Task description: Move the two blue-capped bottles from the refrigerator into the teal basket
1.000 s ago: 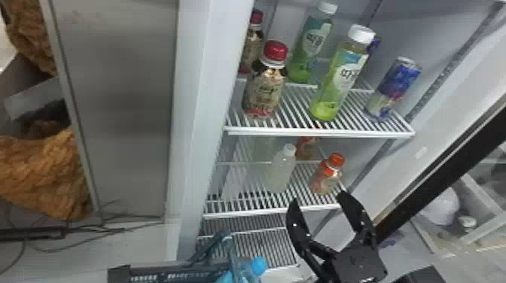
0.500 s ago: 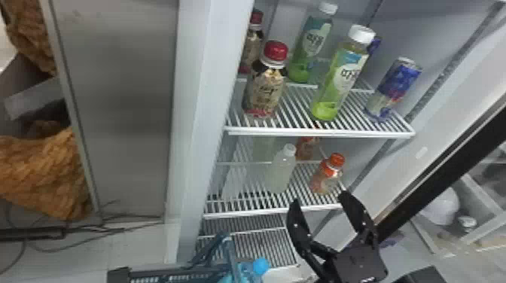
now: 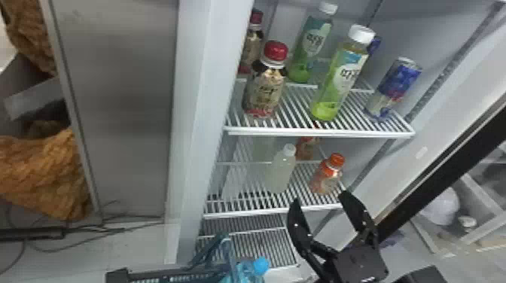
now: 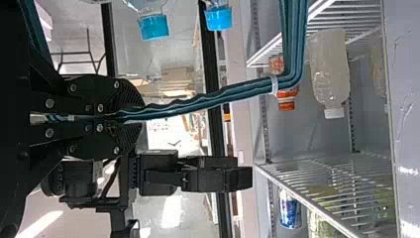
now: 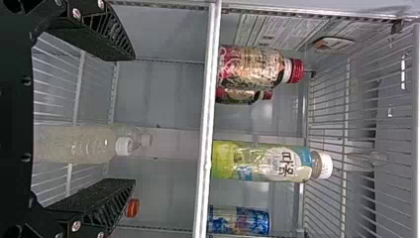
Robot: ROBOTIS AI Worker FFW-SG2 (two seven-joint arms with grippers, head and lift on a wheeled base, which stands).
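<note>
My right gripper [image 3: 319, 197] stands open before the refrigerator's lower shelves in the head view. In the right wrist view, nothing is held by the right gripper [image 5: 133, 119]; a pale white-capped bottle lies beyond it. The left wrist view has my left gripper [image 4: 134, 117] shut at the teal basket's handle [image 4: 198, 103]. Two blue-capped bottles [image 4: 153, 27] [image 4: 218, 18] show by their caps near that view's top. At the head view's bottom edge, one blue-capped bottle [image 3: 241, 274] is at the teal basket [image 3: 158, 277], under its raised handle.
The refrigerator's upper shelf [image 3: 320, 132] bears red-capped bottles, green white-capped bottles and a blue can [image 3: 395, 88]. On the shelf below stand the pale bottle [image 3: 280, 173] and an orange-capped bottle [image 3: 326, 178]. The refrigerator's left frame [image 3: 203, 113] rises beside the shelves.
The basket's handle and the blue-capped bottle have shifted slightly in the head view, the bottle a little to the right. My right gripper has kept its place, still open.
</note>
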